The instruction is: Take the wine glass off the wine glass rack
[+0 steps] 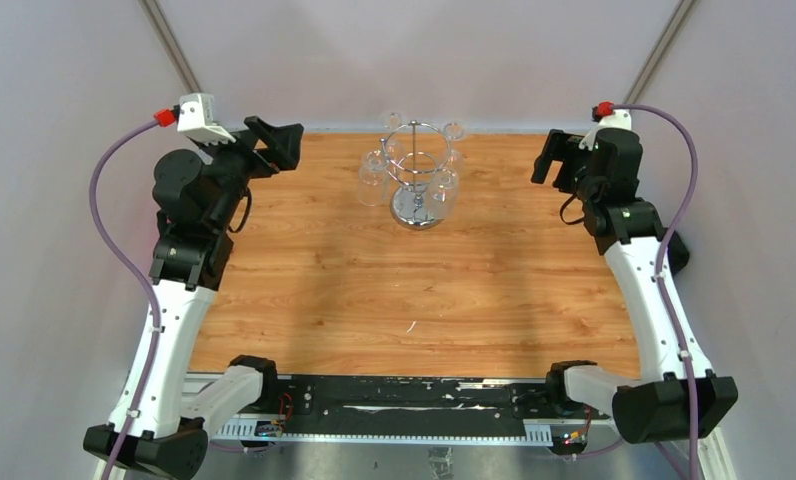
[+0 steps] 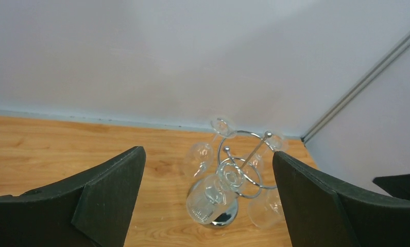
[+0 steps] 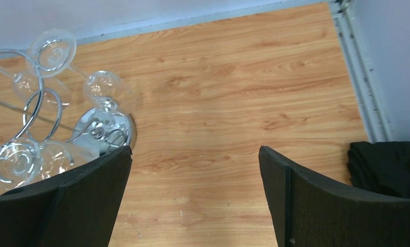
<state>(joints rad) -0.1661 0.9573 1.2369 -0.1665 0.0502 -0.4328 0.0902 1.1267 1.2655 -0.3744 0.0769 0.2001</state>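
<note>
Gently, the leftmost clear wine glass [image 1: 373, 180] should be slid off the shiny chrome wire rack [image 1: 417, 172]; left gripper [image 1: 277, 143] and right gripper [image 1: 557, 160] are spread wide, empty.

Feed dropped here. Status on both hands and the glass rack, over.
Left hand open, empty. Right hand open, empty. Clear wine glasses hang on shiny chrome wire rack, untouched. Nothing between hands and rack.

Bright, even, diffuse light; soft shadows; all 3 views sharp.

Left hand [image 1: 282, 147] and right hand [image 1: 547, 157] open
</note>
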